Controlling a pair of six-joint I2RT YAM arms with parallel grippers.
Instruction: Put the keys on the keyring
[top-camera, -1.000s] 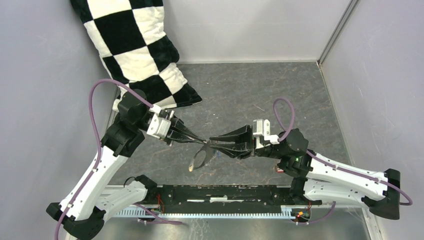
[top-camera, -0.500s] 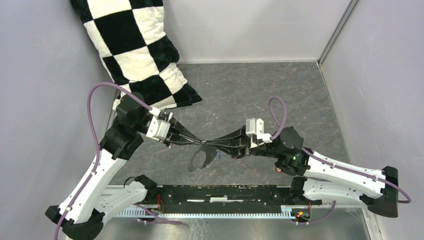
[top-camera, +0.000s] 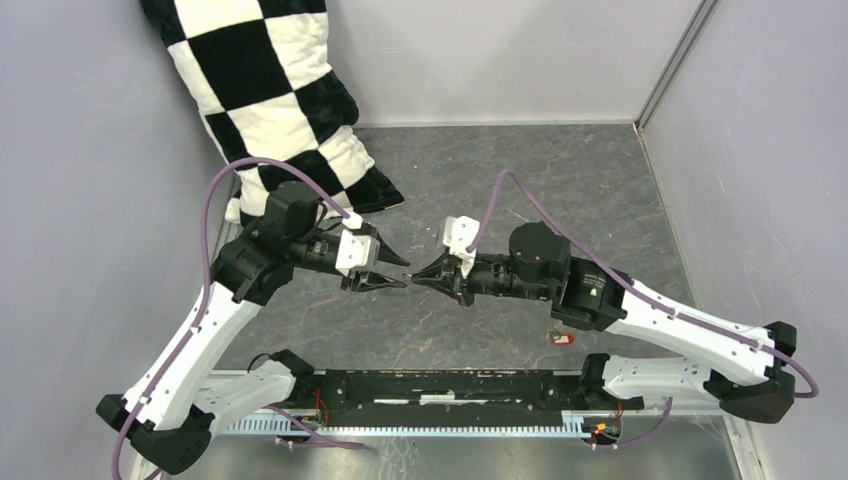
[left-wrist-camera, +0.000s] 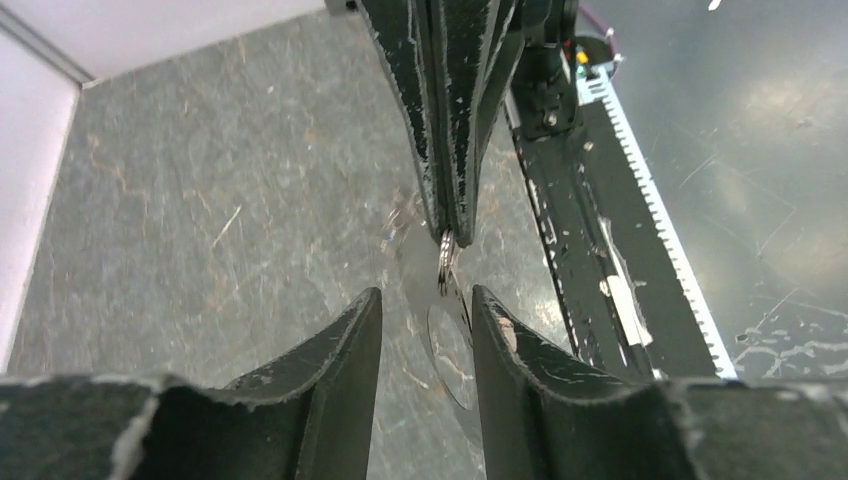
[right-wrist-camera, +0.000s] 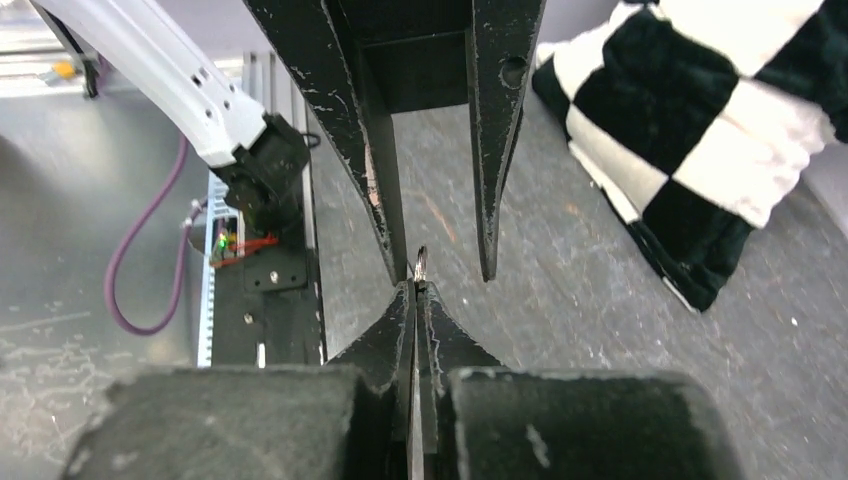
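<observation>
Grey keyring (left-wrist-camera: 443, 263) pinched in right tool (right-wrist-camera: 416, 286), left tool (left-wrist-camera: 426, 296) parted, tips just beside it

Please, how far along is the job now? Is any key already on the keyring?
Done: the keyring is lifted, pinched in the shut right fingers. In hand: the left fingers stand open just short of the ring and hold nothing. Left: the red key lies on the table near the right arm, not threaded. The blue key is not visible, so I cannot tell.
</observation>
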